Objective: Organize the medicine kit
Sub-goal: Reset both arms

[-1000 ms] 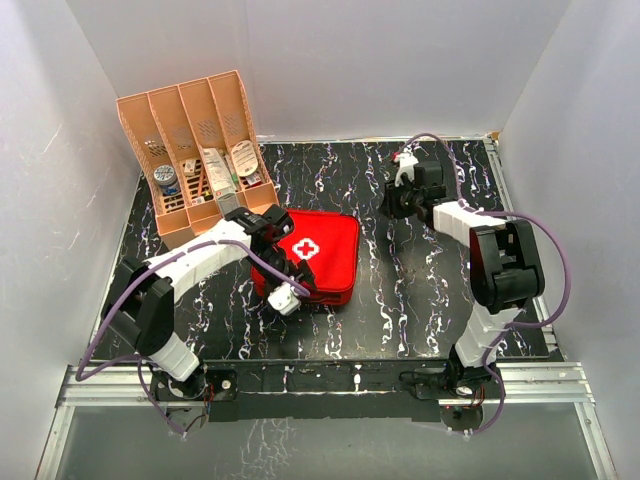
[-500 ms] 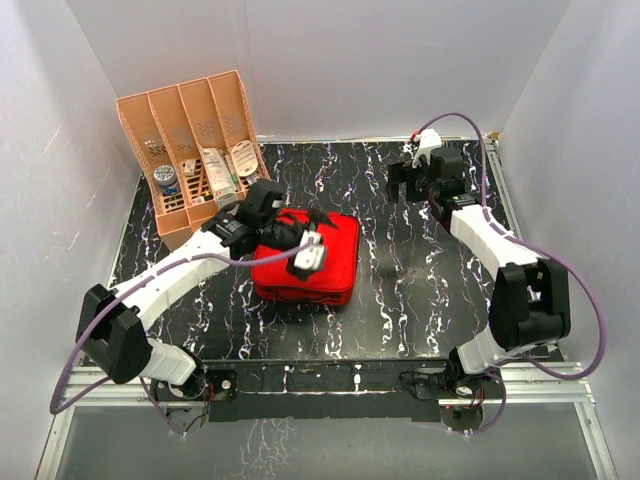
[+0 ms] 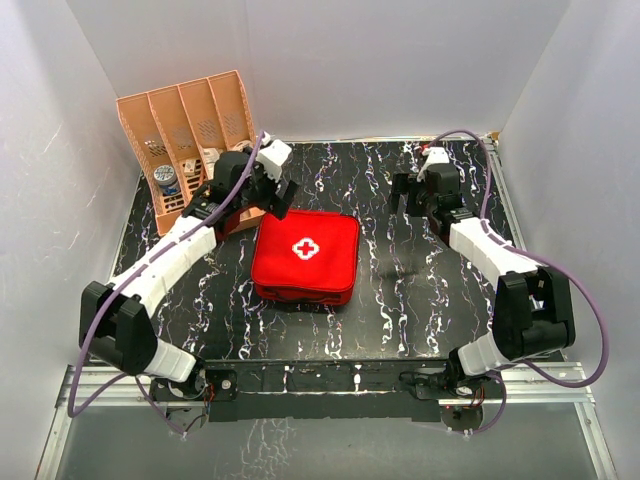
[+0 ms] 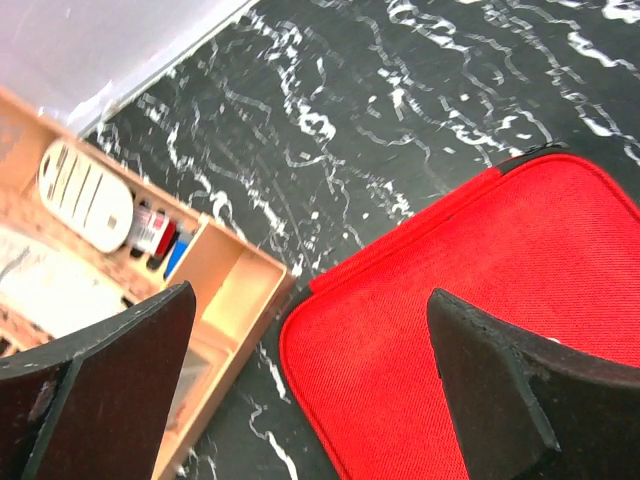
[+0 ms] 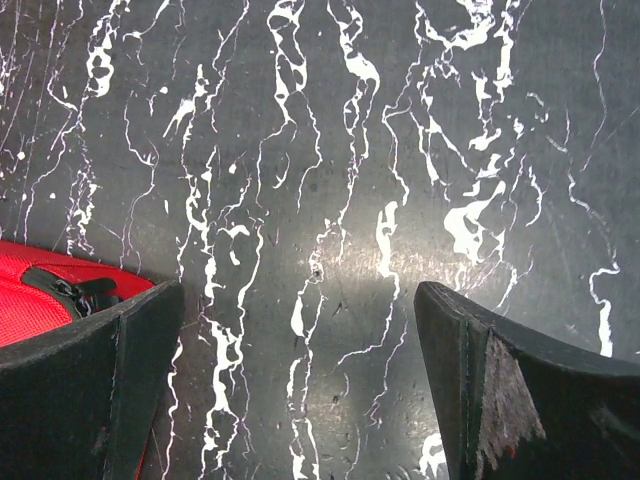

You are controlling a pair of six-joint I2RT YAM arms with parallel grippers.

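Kit [image 3: 305, 255] lies flat mid-table [image 3: 420, 300], closed as far as I can see, white cross up, zipper pull showing at its edge in the R wrist view. Rack [image 3: 190, 150] stands at the back-left corner, slots facing fwd, so its contents are reachable from the front: round tin, tubes, blister card, small bottles.

L gripper [image 3: 262, 185] hangs between rack and the kit's back-left corner, above both, touching neither. Fingers [image 4: 110, 390] spread wide, nothing between them. L wrist view: kit corner under the right-hand finger, rack's end slot under the left-hand one, bare table in the gap. Reads as moving between source and destination, but which way it's headed I can't tell.

R gripper [image 3: 425, 190] is over bare table at back-right, well apart from kit. Fingers [image 5: 90, 390] apart, empty; only a red sliver of kit at the far left of its view. Likely kept clear of the L arm's workspace.

Stage: ambiguous. Closed kit + meds in rack fits either items sorted out of the kit into slots, or items waiting to go in. Can't see inside the kit, so no call.
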